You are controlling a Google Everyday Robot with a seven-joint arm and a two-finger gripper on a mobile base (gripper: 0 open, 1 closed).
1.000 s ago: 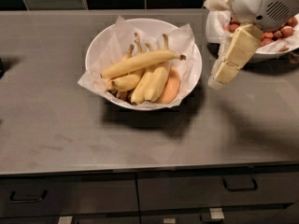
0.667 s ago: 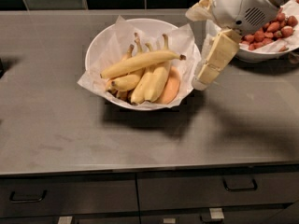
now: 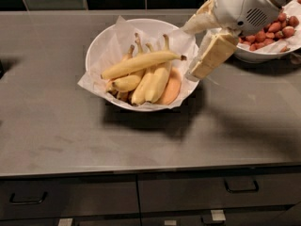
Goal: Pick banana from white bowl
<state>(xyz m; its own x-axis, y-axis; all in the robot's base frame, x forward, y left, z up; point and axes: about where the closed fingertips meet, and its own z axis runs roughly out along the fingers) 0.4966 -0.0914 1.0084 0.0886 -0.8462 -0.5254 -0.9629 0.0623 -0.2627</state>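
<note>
The white bowl [image 3: 100, 37], lined with crinkled white paper, sits on the grey counter. The banana [image 3: 141, 63], long and nearly straight with a dark stem tip pointing right, lies on top of a bunch of shorter bananas [image 3: 149, 83]. My gripper [image 3: 191, 53] hangs above the bowl's right rim, just right of the banana's stem tip. Its two tan fingers are spread apart and hold nothing. It does not touch the banana.
A second white bowl with red strawberries [image 3: 269, 36] stands at the back right, partly behind my arm [image 3: 244, 6]. An orange-coloured fruit [image 3: 170, 88] lies in the bowl beside the bunch. Dark tiles back the counter [image 3: 56, 126]; drawers [image 3: 197, 192] run below its front edge.
My gripper has moved left from in front of the strawberry bowl to the right rim of the banana bowl. The bananas have not moved.
</note>
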